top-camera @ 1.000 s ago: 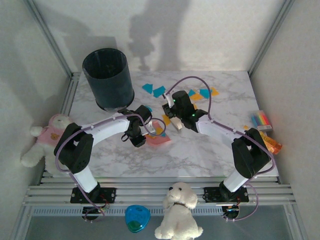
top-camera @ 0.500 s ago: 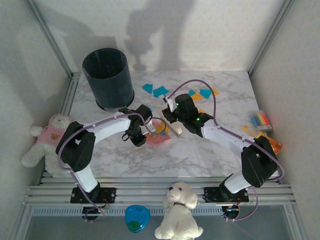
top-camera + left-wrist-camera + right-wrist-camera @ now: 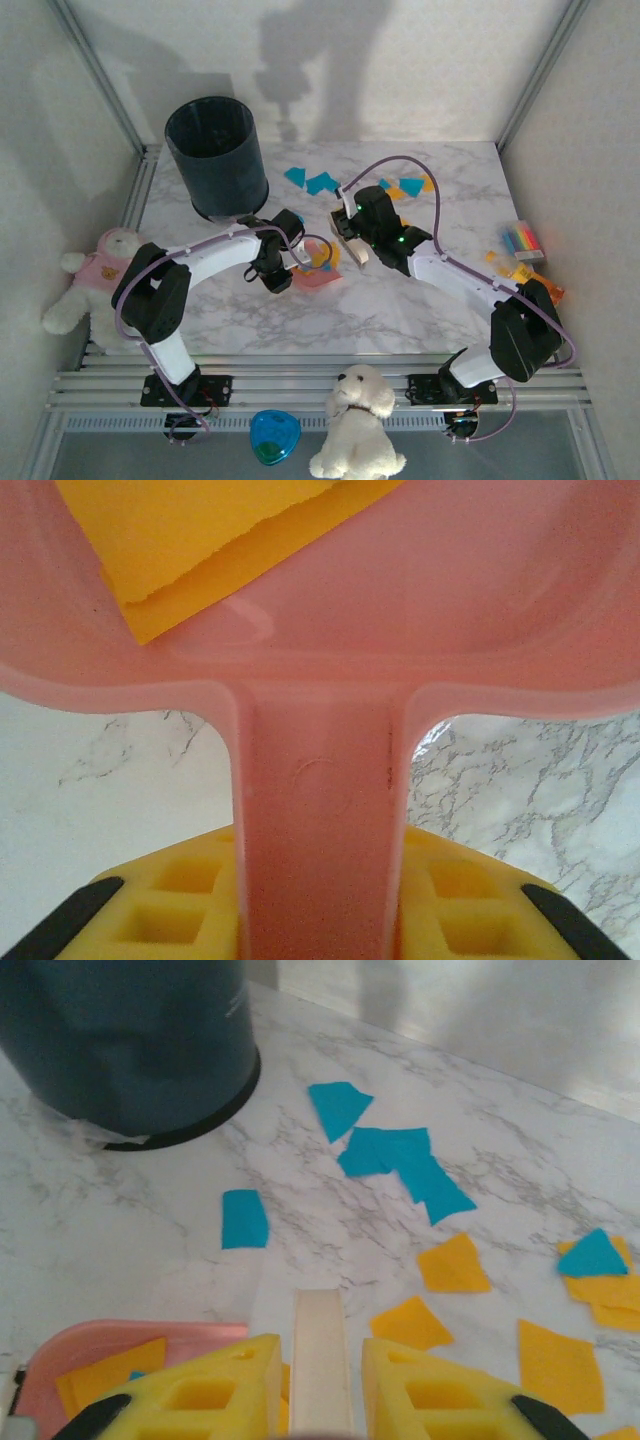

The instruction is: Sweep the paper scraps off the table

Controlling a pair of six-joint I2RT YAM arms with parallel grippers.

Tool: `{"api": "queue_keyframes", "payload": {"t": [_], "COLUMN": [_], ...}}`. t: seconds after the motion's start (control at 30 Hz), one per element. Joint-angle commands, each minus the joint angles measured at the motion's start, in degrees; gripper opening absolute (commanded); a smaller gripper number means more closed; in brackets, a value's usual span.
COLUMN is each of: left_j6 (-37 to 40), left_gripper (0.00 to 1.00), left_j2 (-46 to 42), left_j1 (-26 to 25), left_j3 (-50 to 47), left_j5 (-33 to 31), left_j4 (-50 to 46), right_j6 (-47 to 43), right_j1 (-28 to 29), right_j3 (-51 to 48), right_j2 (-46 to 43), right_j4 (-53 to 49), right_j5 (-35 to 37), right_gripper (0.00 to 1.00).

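Top external view: a white marble-pattern tabletop [image 3: 400,310] with grey veins carries a tall dark round bin [image 3: 215,155] at its far left. The left end effector [image 3: 283,272] holds a pink plastic dustpan [image 3: 318,278] near the middle. Just beside it, the right end effector [image 3: 345,238] holds a cream flat sweeping blade [image 3: 355,252]. Small flat orange-yellow and teal-blue paper scraps [image 3: 320,183] lie loose beyond the two arms, from near the bin across to the right.

Left wrist view: the yellow fingers [image 3: 170,905] are clamped on the dustpan's handle. Several orange-yellow scraps sit in the pan, with marble showing beneath.

Right wrist view: the yellow fingers [image 3: 225,1390] are closed on the cream blade, which points toward the scattered scraps. Teal pieces lie ahead near the bin, with orange ones to the right. The pan's corner, with scraps inside, sits at lower left.

By the look of it, the job is only partly done. A few scraps are gathered in the pan, but most lie on the tabletop. They would have to be swept in, and the pan probably emptied into the bin.
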Motion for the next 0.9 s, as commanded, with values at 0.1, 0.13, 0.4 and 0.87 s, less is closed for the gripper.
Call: {"api": "queue_keyframes", "payload": {"t": [0.1, 0.13, 0.4, 0.87], "left_j6": [0.3, 0.4, 0.3, 0.2], "left_gripper": [0.0, 0.0, 0.0, 0.0], "left_j2": [0.1, -0.1, 0.0, 0.4], "left_j1": [0.6, 0.6, 0.6, 0.6], "left_j3": [0.7, 0.6, 0.6, 0.7], "left_j5": [-0.9, -0.9, -0.7, -0.7], "left_j4": [-2.4, -2.3, -2.2, -2.3], "right_j6": [1.3, 1.5, 2.5, 5.5], "right_j1": [0.5, 0.4, 0.8, 2.1], "right_j3": [-0.3, -0.3, -1.1, -3.6], "right_j2": [2.9, 3.2, 4.4, 4.2], "right_j4": [3.1, 3.1, 2.3, 4.4], "right_j5": [5.4, 5.1, 2.9, -6.9], "right_gripper": [0.0, 0.0, 0.0, 0.0]}}
